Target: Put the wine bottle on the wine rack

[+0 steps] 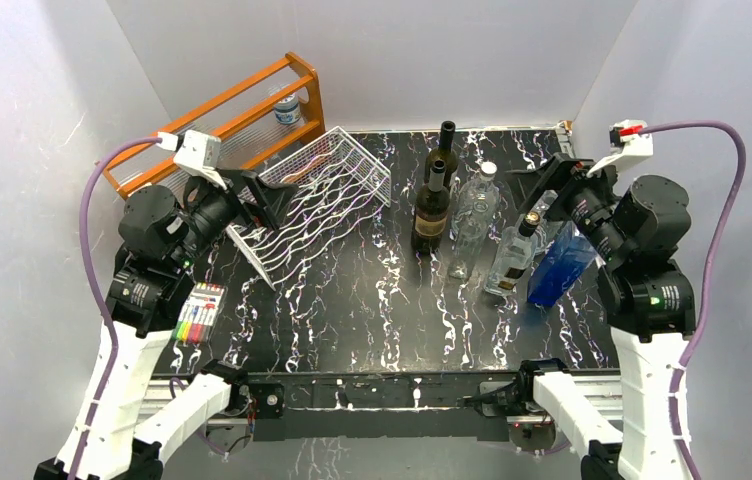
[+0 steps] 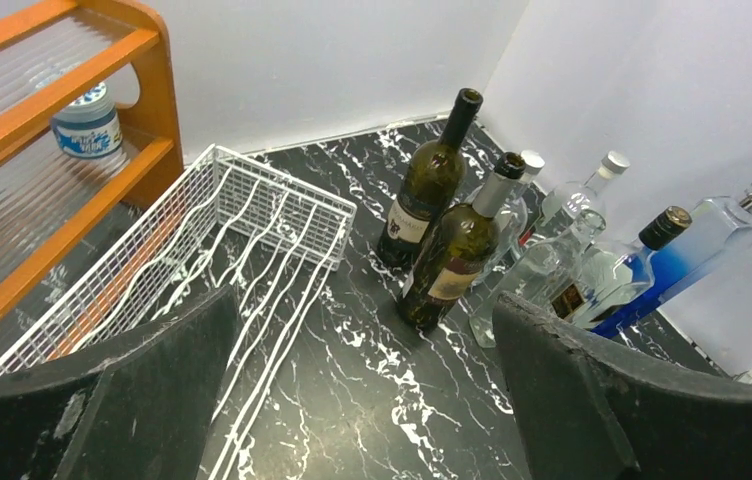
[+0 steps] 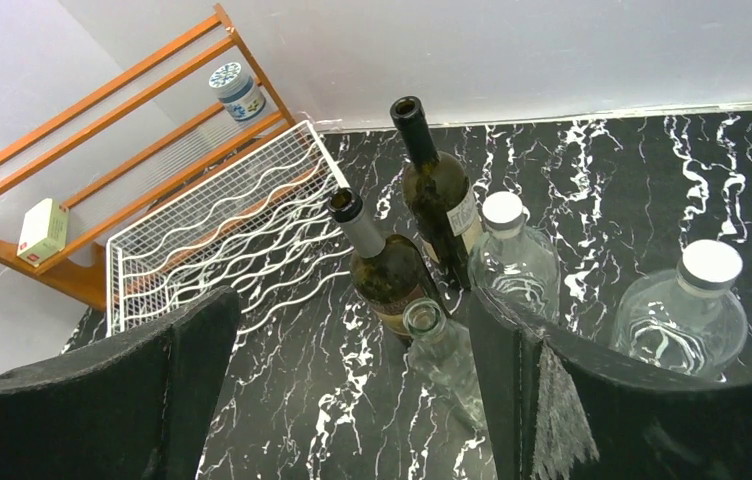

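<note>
The task is only just getting under way. No bottle is lying in the wine rack (image 1: 317,205), which is sitting empty at about ten o'clock on the table (image 1: 352,320), tilted against the orange shelf (image 1: 217,115) behind it. Two dark wine bottles are standing upright at about one o'clock: the front wine bottle (image 1: 432,212) and, just behind it, the rear wine bottle (image 1: 443,155). Which of the two is meant cannot be told.

The left claw (image 2: 367,310) is hovering over the rack's near corner with its jaws spread wide and holding nothing. The right claw (image 3: 352,300) is hanging at three o'clock beside the bottles, equally wide and empty.

The next move is probably a reach and grasp. The right claw is looking straight at both dark bottles, so it seems the better placed. It would need to close on a neck or body without knocking the clear bottles (image 1: 474,205) crowding in at the right — then tip the bottle flat into a cradle.

Some things are hard to read. In the top view the left arm is covering the rack's near-left corner, and the right arm is hiding part of the blue bottle (image 1: 560,265). The clear bottles are blending into the marbled surface — counting them is uncertain. The bottle labels are too small to read.
</note>
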Robot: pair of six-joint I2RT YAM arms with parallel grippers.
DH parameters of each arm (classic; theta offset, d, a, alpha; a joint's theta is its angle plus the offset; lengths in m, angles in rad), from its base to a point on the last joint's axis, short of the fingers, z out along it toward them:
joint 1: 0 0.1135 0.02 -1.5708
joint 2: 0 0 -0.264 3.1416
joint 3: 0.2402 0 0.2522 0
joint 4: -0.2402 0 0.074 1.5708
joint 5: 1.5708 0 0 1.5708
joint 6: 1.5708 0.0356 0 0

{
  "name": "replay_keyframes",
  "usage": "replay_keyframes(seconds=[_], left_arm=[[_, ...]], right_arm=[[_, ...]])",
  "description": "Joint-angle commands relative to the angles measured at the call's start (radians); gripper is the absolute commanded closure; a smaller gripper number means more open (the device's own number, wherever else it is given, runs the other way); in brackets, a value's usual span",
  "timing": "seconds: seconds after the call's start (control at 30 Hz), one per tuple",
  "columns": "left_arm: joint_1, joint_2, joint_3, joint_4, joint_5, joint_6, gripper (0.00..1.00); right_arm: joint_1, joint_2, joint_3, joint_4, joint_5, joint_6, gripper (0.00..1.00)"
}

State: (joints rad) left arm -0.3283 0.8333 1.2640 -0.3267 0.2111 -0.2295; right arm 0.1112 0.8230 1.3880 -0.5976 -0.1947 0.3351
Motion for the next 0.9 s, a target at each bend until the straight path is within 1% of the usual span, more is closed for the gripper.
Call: replay_keyframes(seconds=[0.0, 0.1, 0.2, 0.37, 0.5, 0.57, 0.7, 0.87], left_arm=[[0.010, -0.032, -0.039, 0.101, 0.049, -0.011, 0.02], [0.012, -0.043, -0.091, 0.136, 0.072, -0.019, 0.02], [0.013, -0.050, -0.179, 0.189, 0.090, -0.031, 0.02], [0.013, -0.049, -0.268, 0.220, 0.101, -0.089, 0.02], [0.013, -0.058, -0.314, 0.250, 0.126, -0.081, 0.02], [0.014, -0.062, -0.328, 0.262, 0.132, -0.078, 0.02], [0.014, -0.079, -0.335, 0.265, 0.162, -0.081, 0.02], [0.015, -0.106, -0.343, 0.254, 0.144, -0.081, 0.02]], right_arm=[[-0.009, 0.030, -0.007, 0.151, -0.067, 0.007, 0.05], [-0.010, 0.080, 0.006, 0.162, -0.119, -0.008, 0.04], [-0.011, 0.140, 0.014, 0.179, -0.174, -0.023, 0.05], [-0.005, 0.227, 0.042, 0.164, -0.283, -0.041, 0.07], [0.025, 0.253, 0.060, 0.152, -0.266, -0.046, 0.07], [0.056, 0.272, 0.074, 0.131, -0.229, -0.049, 0.08], [0.187, 0.322, 0.124, 0.053, -0.002, -0.065, 0.12], [0.337, 0.402, 0.175, 0.001, 0.265, -0.067, 0.16]])
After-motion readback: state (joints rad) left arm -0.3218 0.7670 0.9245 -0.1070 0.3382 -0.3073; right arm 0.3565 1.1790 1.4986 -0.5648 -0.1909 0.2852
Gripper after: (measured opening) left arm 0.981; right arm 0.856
